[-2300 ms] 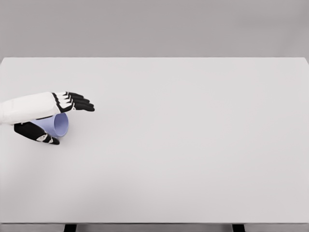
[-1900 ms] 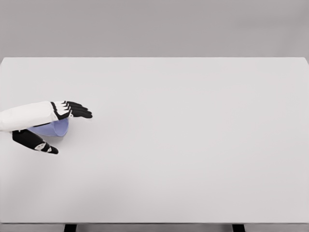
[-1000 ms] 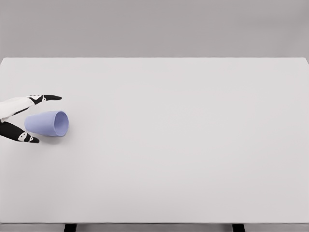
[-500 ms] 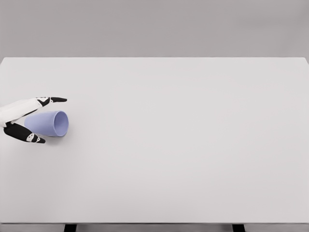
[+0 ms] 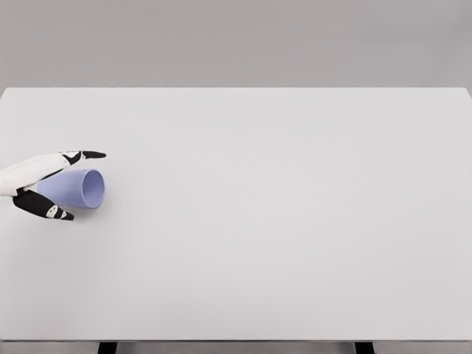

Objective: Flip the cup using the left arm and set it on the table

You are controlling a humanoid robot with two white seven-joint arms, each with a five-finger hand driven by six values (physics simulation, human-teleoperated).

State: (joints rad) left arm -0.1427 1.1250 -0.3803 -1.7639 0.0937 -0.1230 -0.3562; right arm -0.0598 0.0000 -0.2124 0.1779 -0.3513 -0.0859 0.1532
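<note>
A white table [image 5: 280, 221] fills the view. At nine o'clock a lilac cup [image 5: 75, 189] lies sideways, mouth toward three o'clock. The left hand [image 5: 40, 184] brackets it, fingers spread, gripping nothing.

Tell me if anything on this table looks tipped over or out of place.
Yes: the light blue cup lies on its side near the white table's left edge, open mouth facing right. The left hand brackets it, fingers above and thumb below. Nothing is spilled.
</note>
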